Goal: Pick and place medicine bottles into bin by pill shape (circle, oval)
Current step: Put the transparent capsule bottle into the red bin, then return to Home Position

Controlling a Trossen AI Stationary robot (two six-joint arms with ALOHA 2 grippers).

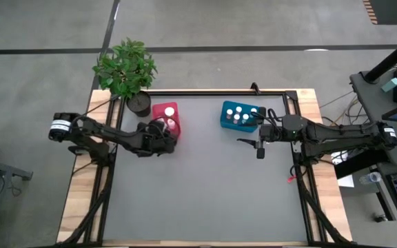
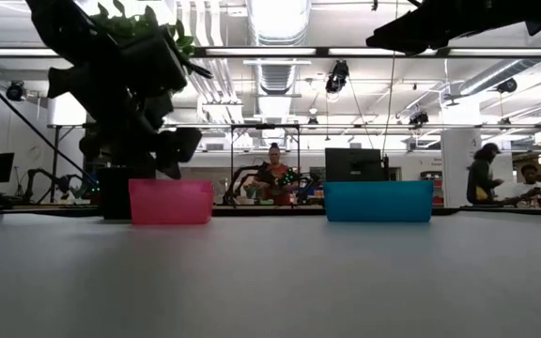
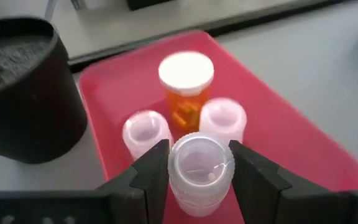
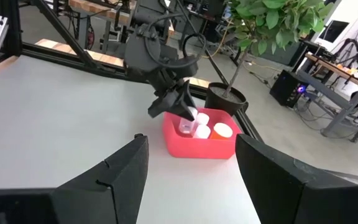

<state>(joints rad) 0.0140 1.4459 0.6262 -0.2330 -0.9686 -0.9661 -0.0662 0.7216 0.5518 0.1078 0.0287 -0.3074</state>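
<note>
A pink-red bin (image 3: 291, 134) stands at the table's far left beside a dark plant pot (image 3: 23, 93). In it stand an orange bottle with a white cap (image 3: 186, 73) and two pinkish-capped bottles (image 3: 146, 130) (image 3: 224, 118). My left gripper (image 3: 201, 167) is shut on a clear bottle (image 3: 199, 163) over the bin's near part (image 1: 164, 129). The teal-blue bin (image 1: 240, 116) at the far right holds several white-capped bottles. My right gripper (image 1: 257, 145) hangs open above the table just in front of the teal bin, holding nothing. My left gripper pinches the clear bottle between its two fingers (image 3: 151, 171), one on each side of the body, just below the cap (image 3: 201, 155). The fingers slant down from the table's left. The bottle is upright; its lower end is behind the bin's wall (image 4: 194, 148).
The leafy plant (image 1: 125, 67) in its pot stands at the far left corner, close to the pink bin. The grey tabletop (image 1: 205, 193) stretches toward the near edge. People and benches show in the room beyond the table.
</note>
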